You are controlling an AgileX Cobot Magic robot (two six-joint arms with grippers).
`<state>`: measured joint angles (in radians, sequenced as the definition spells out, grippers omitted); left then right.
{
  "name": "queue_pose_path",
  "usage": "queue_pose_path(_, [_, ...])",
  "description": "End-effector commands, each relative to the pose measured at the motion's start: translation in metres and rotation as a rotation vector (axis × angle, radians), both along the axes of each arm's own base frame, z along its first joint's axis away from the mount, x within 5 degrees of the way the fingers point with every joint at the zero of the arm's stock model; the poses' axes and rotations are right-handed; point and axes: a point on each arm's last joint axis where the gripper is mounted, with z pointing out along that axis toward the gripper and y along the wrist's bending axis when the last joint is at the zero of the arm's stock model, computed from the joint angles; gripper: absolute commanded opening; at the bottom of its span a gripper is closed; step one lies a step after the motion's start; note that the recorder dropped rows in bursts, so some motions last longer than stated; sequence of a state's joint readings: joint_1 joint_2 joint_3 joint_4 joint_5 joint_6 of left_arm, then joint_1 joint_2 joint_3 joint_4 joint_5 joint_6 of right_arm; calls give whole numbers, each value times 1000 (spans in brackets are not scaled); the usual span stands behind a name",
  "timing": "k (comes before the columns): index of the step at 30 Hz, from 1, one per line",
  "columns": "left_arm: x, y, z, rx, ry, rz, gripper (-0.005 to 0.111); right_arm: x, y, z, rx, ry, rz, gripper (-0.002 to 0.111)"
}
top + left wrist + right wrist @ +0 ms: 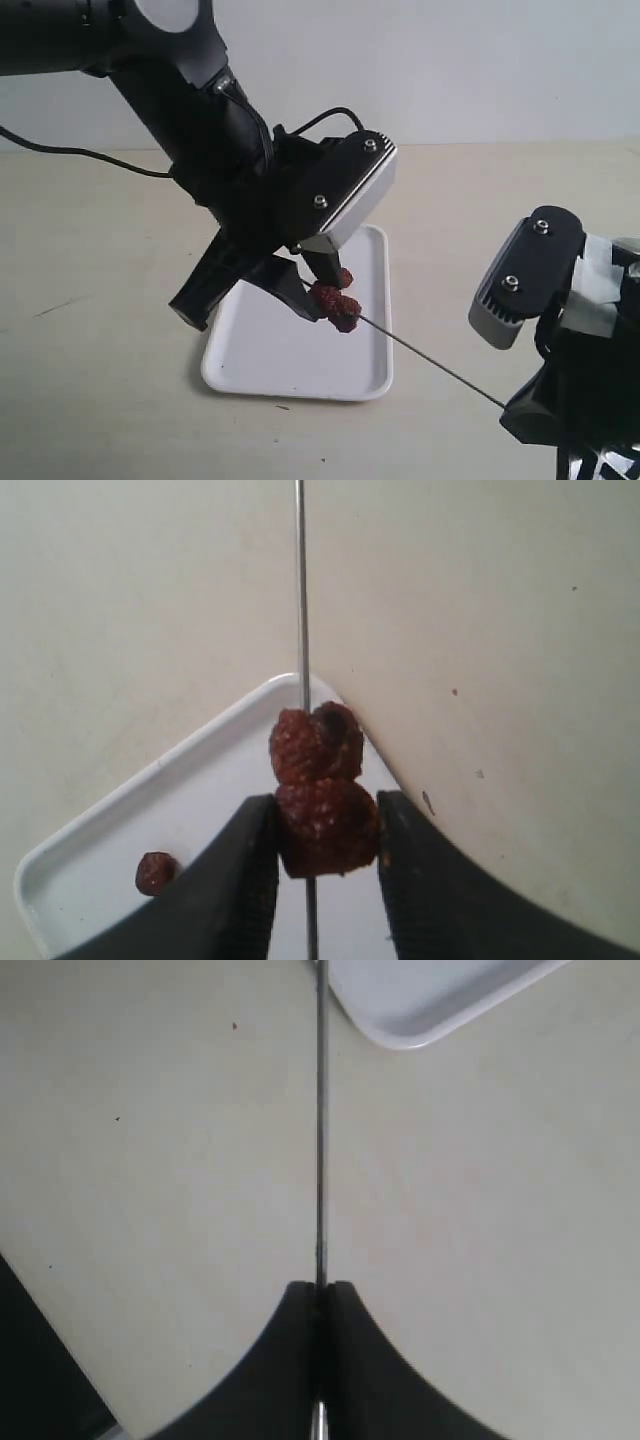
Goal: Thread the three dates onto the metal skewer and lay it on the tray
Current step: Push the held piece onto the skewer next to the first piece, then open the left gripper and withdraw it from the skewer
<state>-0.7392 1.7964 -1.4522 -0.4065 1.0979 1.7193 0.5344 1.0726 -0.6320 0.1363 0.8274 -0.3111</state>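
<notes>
Over the white tray [270, 350] my left gripper [325, 300] is shut on a wrinkled red-brown date [328, 828] that sits on the thin metal skewer [430, 360]. A second date [315, 742] is on the rod just beyond it, touching it. The third date [155, 872] lies loose on the tray [200, 790]. The skewer [301, 580] runs straight out past the tray's corner to my right gripper [515, 410]. That gripper [320, 1288] is shut on the far end of the skewer [321, 1140], off the tray [420, 1000] and above the table.
The left arm's black body [230, 170] hangs over the tray's back half. A black cable [80, 153] trails across the beige table [100, 300] at the back left. The right arm's wrist [560, 290] fills the lower right corner.
</notes>
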Motion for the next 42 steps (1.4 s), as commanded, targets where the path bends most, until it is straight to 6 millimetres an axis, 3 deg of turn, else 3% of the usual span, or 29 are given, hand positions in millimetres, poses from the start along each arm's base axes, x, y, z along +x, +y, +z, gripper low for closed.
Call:
queue_pose_path(1, [-11,-11,5,-55,15,-15,34,6,4,7,39,-59,-7,0])
queue_pose_path(12, [-25,-26,8,-106,40,-35,34,10,7,4,56,-66,-18,0])
queue_pose_path(24, [-23,-28,8,-127,33,-20,34,9,6,3,46,-47,-15,0])
queue_pose_path(27, [-22,-28,9,-135,22,-14,42,9,6,3,46,-47,-15,0])
queue_pose_path(32, [-19,-31,10,-159,18,45,66,8,6,3,41,-41,-13,0])
queue_pose_path(42, [-16,-26,21,-171,-16,151,68,8,1,1,-1,-30,-51,0])
